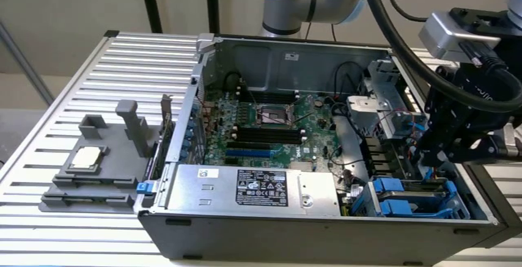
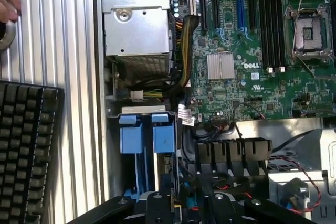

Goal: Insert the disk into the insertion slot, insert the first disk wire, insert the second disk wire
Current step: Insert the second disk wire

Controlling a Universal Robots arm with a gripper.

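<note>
Well, the disk (image 2: 147, 139) appears to sit already in the slot (image 2: 144, 110), at the front corner of the open computer case on the exterior view's right. What shows of it is the blue plastic carrier with its two tabs (the metal body is mostly hidden down inside the grey-blue cage). The gripper (image 1: 456, 148) hangs just above and beside that cage, close to some thin red and black wires (image 2: 299, 167) that run along the case wall. It is partly open and not clamped on anything, with nothing to be seen held between its fingers. As for handling, I judge the disk to be stiff and rather heavy for its size, smooth on its metal faces and easily hurt by a knock. The blue carrier's sides or tabs therefore look the safest place to hold, though those tabs are springy plastic and would likely give under a hard squeeze. The wires look limp, probably with stiff plugs at their ends, and a plug body seems the sounder hold. Beside the cage lies the power supply (image 1: 253, 187), with the motherboard (image 1: 269, 126) behind it. On the slatted table (image 1: 122, 59) stand a grey fixture (image 1: 98, 169) and a keyboard (image 2: 26, 150), with a person's hand (image 2: 6, 3) not far from the latter.
</note>
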